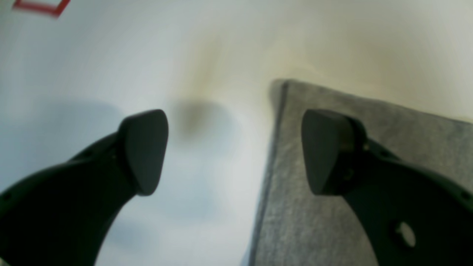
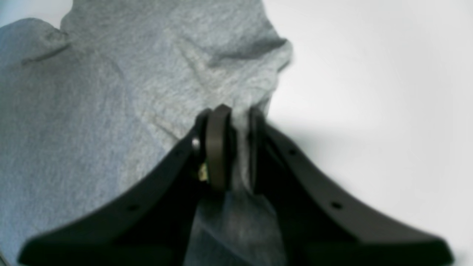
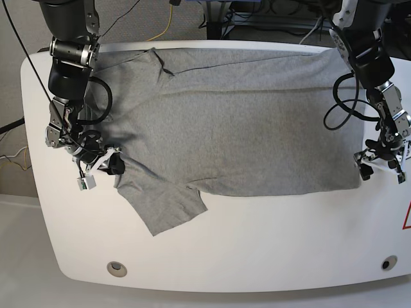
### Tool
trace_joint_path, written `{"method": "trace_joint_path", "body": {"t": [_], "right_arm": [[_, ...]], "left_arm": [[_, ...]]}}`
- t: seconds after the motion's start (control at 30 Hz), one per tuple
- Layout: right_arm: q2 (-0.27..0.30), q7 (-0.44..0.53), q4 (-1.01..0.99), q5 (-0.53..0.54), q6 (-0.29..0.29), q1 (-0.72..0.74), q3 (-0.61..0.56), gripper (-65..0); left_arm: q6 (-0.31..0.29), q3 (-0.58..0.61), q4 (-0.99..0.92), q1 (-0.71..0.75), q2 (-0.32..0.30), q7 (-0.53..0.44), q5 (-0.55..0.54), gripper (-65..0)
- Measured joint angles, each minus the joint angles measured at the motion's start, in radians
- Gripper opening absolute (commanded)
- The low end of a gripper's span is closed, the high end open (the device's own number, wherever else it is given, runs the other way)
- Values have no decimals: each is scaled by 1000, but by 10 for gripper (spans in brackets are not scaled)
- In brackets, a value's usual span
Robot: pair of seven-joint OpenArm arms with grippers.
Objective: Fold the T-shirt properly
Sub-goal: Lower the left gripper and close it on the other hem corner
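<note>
- The T-shirt (image 3: 237, 122) lies spread flat across the white table (image 3: 257, 256), its hem toward the left gripper's side and its collar end toward the right gripper's side; the near sleeve (image 3: 164, 205) juts out toward the table's front edge.
- The right gripper (image 2: 234, 147) has its fingers clamped on a pinch of grey fabric at the shirt's edge, beside the near sleeve. Cloth bunches up beyond the fingertips and hangs slack below them. Judged need: keep this pinch firm and lift only enough to clear the table.
- The left gripper (image 1: 234, 151) has its fingers wide apart and holds nothing. The hem corner (image 1: 284, 92) lies just ahead of one pad (image 1: 325, 151), which is over the fabric; the other pad is over bare table.
- Judged next need: centre the hem edge between the pads, lower until the outer pad can slide under the edge, then close on the corner.
- Risk: closing too high misses the fabric; uneven lifting between the two grippers skews the fold line.
</note>
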Motion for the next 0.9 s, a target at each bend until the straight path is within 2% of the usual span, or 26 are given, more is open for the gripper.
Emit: {"method": "trace_joint_path", "body": {"t": [0.33, 0.6, 0.9], "right_arm": [[14, -3, 0, -1, 0, 0, 0, -557], [14, -3, 0, -3, 0, 0, 0, -557], [14, -3, 0, -3, 0, 0, 0, -557]], "left_arm": [[-12, 6, -54, -8, 15, 0, -21, -110], [-5, 4, -67, -8, 14, -24, -107, -110], [-8, 15, -179, -58, 6, -50, -124, -110]]}}
